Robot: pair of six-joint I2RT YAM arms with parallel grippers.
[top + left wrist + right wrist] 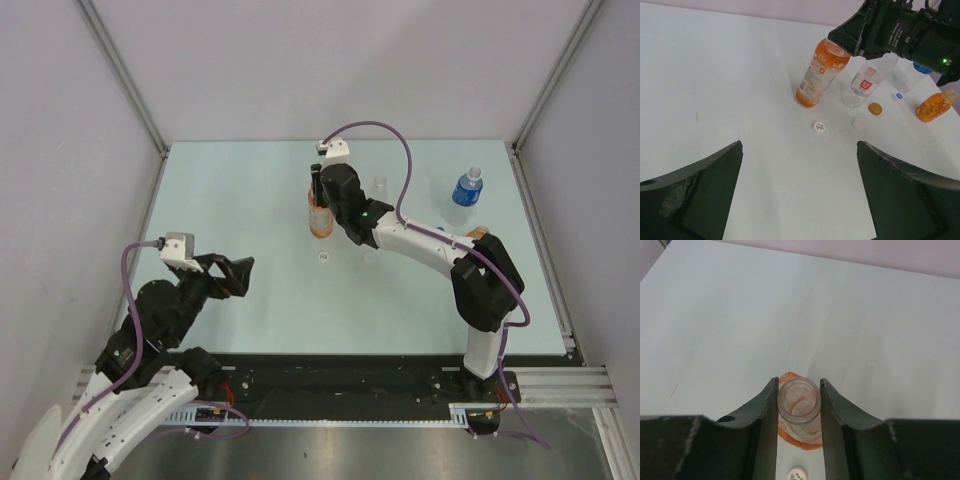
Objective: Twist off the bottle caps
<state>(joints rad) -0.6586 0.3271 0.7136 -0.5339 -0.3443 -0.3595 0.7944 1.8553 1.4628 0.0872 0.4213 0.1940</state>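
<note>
Right end effector (pixel 799 386), uncapped bottle (pixel 799 416), white cap (pixel 798 474)

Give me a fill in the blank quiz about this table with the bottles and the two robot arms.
The right gripper is shut on the neck of the ___ drink bottle.
The left gripper is open and holds ___.
The water bottle at the far right wears a ___ label.
Missing words: orange, nothing, blue.
</note>
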